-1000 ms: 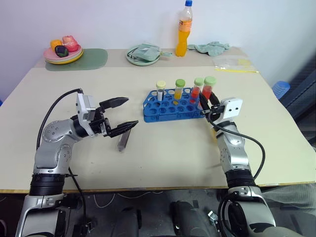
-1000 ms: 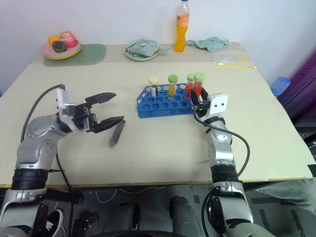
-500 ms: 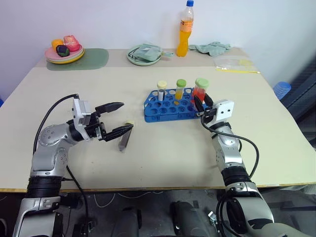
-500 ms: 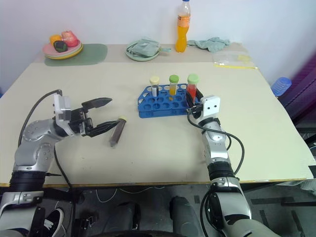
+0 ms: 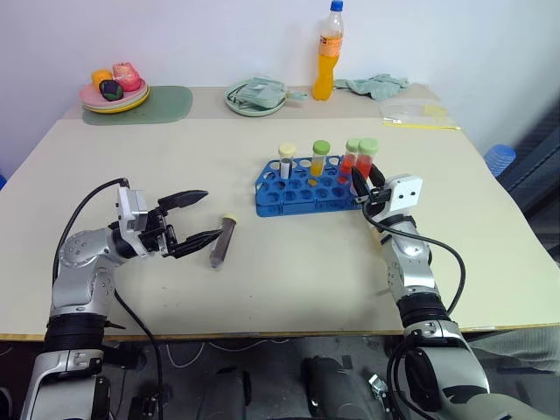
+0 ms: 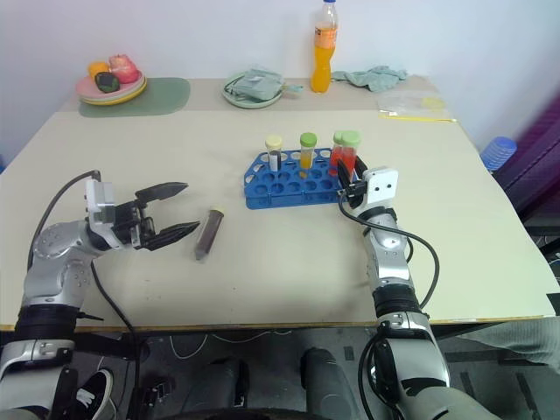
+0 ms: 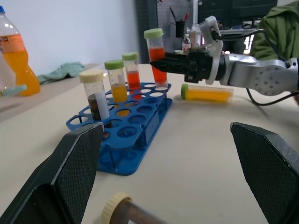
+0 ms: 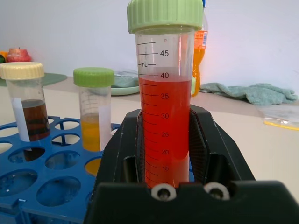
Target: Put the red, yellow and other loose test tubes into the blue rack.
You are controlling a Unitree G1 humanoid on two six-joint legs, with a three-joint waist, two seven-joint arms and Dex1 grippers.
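A beige table (image 5: 289, 280) stands against a white wall. At nine o'clock, the left gripper (image 5: 194, 217) is spread wide and empty, just beside a dark tube (image 5: 222, 241) lying flat; a clumsy approach could nudge it rolling. At centre, the blue rack (image 5: 302, 188) holds three tubes. At three o'clock, the right gripper (image 5: 363, 185) pinches an upright red tube (image 8: 166, 100) at the rack's edge; misaligned, it could catch the rim or tip the rack. A yellow tube (image 7: 207, 92) lies beyond. Legible: "mL" and graduations up to 45.
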